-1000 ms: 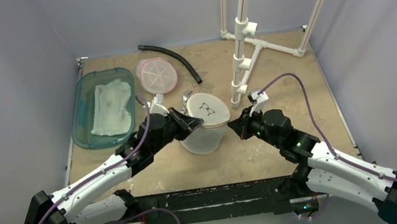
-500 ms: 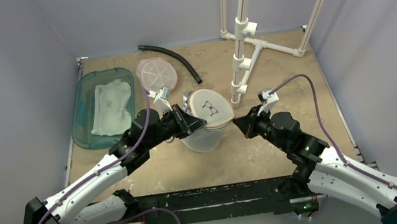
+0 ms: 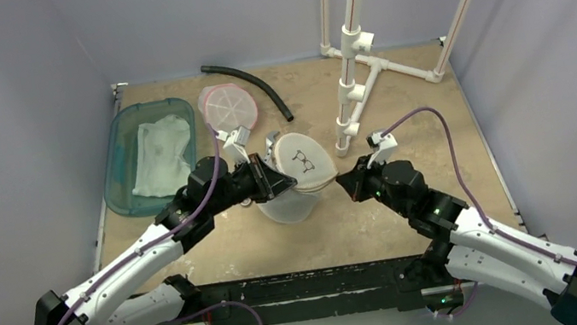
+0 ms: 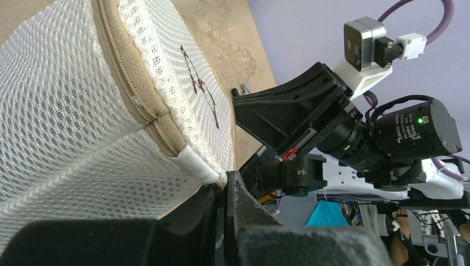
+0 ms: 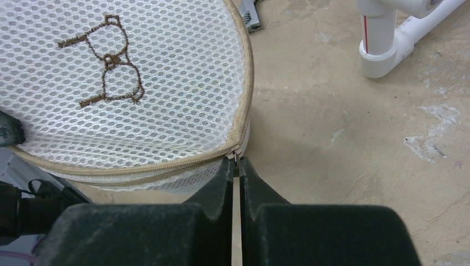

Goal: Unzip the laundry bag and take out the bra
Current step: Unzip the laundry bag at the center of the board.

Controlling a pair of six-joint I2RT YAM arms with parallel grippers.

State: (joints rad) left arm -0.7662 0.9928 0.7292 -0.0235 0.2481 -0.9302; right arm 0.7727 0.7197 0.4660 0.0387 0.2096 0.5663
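Note:
The laundry bag (image 3: 301, 169) is a round white mesh pouch with a tan zipper (image 5: 166, 166) and brown embroidered glasses (image 5: 111, 61) on its lid. It stands mid-table between both arms. My left gripper (image 3: 287, 185) is shut on the bag's left rim, beside the white tab (image 4: 197, 163) at the zipper's end, its tips (image 4: 224, 187) held slightly apart by the fabric. My right gripper (image 3: 343, 182) is shut on the metal zipper pull (image 5: 233, 157) at the bag's right side. The bra is hidden from view.
A teal tub (image 3: 119, 158) holding a white cloth (image 3: 159, 154) sits at the left. Behind the bag lie a pink-rimmed round mesh disc (image 3: 228, 108) and a black hose (image 3: 249, 85). A white PVC pipe stand (image 3: 354, 75) rises at the back right.
The left arm has shifted slightly back and left, with the bag's lid following. The right gripper moved a little to the right, then partly returned. Both grips are unchanged.

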